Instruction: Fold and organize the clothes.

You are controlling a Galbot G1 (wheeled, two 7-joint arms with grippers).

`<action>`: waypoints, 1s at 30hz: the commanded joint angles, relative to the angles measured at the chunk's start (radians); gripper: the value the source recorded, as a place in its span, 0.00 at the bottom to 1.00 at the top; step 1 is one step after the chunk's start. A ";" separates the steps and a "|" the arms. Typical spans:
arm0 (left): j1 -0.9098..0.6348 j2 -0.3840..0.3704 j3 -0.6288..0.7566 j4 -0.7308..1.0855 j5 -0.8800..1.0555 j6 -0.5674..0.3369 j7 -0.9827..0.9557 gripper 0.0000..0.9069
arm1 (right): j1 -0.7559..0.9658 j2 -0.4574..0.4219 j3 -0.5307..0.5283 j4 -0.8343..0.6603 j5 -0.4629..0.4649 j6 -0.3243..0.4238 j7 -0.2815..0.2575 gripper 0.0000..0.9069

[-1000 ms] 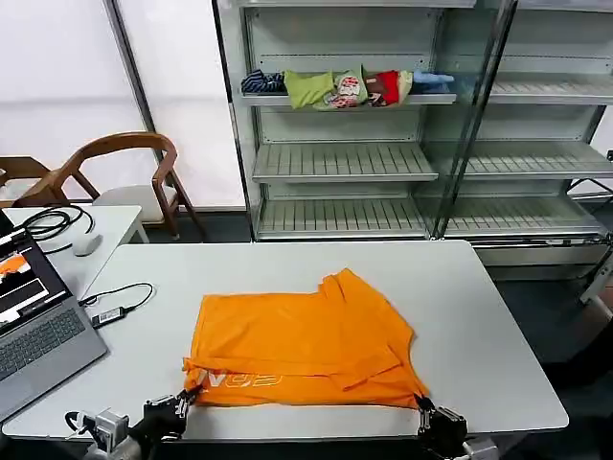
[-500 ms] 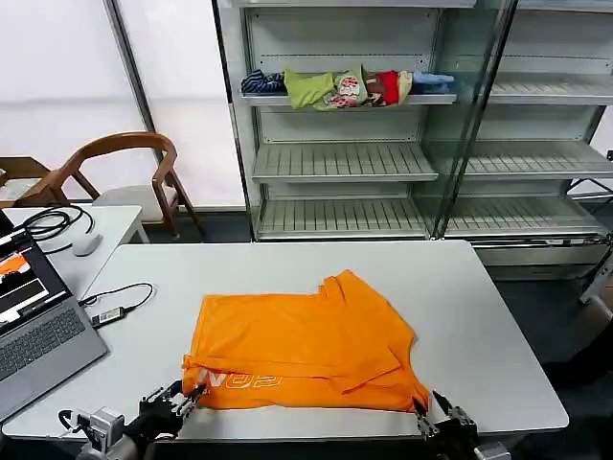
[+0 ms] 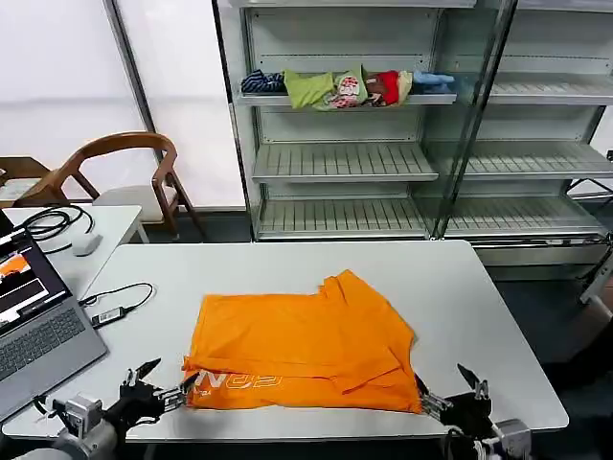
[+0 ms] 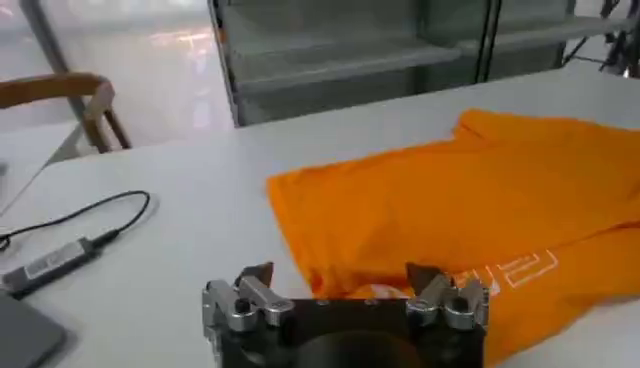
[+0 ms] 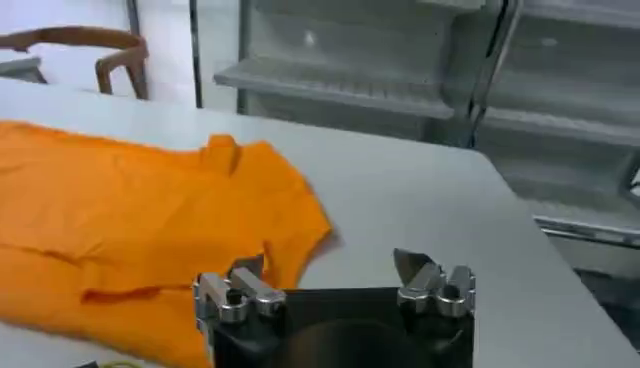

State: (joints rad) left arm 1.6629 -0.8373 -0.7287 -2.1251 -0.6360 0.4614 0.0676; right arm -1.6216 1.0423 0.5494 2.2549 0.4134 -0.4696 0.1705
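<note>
The orange T-shirt (image 3: 302,345) lies folded on the white table (image 3: 479,307), its white lettering (image 3: 235,381) along the front left edge. My left gripper (image 3: 158,386) hovers open just off the shirt's front left corner, and in the left wrist view (image 4: 340,272) the orange fabric (image 4: 450,200) lies right ahead of it with nothing held. My right gripper (image 3: 452,391) stands open beside the front right corner. In the right wrist view (image 5: 330,263) the shirt (image 5: 150,200) lies to one side and bare table shows between the fingers.
A laptop (image 3: 38,331) and a cable with an adapter (image 3: 110,313) lie on the table's left part. A wooden chair (image 3: 129,168) stands behind. Metal shelves (image 3: 345,163) at the back carry a row of bundled clothes (image 3: 345,88). Bare table lies right of the shirt.
Both grippers have let go of the shirt's front corners, opened, and drawn outward and back. The shirt's front edge now rests flat on the table.
</note>
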 commanded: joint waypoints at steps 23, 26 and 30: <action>-0.689 0.000 0.402 0.453 -0.054 0.008 -0.002 1.00 | 0.866 0.118 -0.393 -0.560 0.103 -0.109 0.115 1.00; -0.736 0.003 0.442 0.514 -0.053 -0.002 0.011 1.00 | 0.915 0.149 -0.415 -0.639 0.102 -0.109 0.109 1.00; -0.787 -0.006 0.490 0.587 -0.051 -0.015 0.029 1.00 | 0.979 0.209 -0.434 -0.779 0.082 -0.109 0.089 1.00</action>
State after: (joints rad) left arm 1.0378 -0.8433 -0.3456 -1.6955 -0.6829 0.4507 0.0860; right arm -0.7945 1.1995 0.1758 1.6587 0.4852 -0.5700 0.2500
